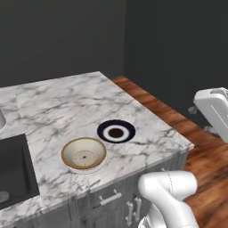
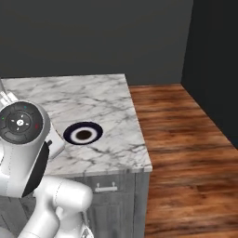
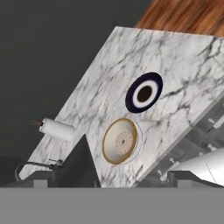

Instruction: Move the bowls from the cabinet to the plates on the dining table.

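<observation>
On the dining table (image 1: 67, 100), the beige bowl (image 1: 83, 153) (rigid, likely light, slippery) suits a rim grasp; gripper (image 3: 109, 177) fingers spread, empty.

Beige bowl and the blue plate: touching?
Apart. The left base view shows bare marble between the beige bowl and the dark blue plate; the hand view shows the same gap.

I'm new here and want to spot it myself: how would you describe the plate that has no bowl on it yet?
Find the white marble dining table. Near its front edge sit two round things side by side. The empty plate is flat and dark blue with a white ring, unlike the beige bowl.
</observation>
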You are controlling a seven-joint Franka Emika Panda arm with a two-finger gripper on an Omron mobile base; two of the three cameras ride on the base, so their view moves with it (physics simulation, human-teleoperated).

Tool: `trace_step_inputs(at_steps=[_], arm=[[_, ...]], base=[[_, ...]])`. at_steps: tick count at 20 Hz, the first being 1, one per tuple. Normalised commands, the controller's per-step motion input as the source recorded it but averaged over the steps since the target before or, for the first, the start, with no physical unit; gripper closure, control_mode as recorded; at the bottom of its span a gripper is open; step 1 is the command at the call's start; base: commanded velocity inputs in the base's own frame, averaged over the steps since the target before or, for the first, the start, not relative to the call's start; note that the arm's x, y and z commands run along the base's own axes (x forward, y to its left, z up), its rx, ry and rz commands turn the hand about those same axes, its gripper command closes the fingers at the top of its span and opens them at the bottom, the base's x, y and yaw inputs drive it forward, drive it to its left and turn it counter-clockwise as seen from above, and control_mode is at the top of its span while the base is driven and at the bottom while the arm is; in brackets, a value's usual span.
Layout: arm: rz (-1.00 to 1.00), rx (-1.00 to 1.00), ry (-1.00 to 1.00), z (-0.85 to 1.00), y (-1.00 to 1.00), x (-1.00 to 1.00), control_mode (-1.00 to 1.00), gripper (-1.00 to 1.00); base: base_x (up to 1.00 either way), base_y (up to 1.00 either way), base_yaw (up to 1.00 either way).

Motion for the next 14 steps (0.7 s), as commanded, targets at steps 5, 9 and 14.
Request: trace_step_inputs(at_steps=[5,9,14], arm=[[0.00,0.00,0.00,0.00,0.00,0.00,1.00,-1.00],[0.00,0.00,0.00,0.00,0.00,0.00,1.00,-1.00],[0.00,0.00,0.00,0.00,0.00,0.00,1.00,-1.00]], base=[[0.00,0.02,-0.25],[0.00,0.03,-0.25],[0.00,0.03,-0.25]])
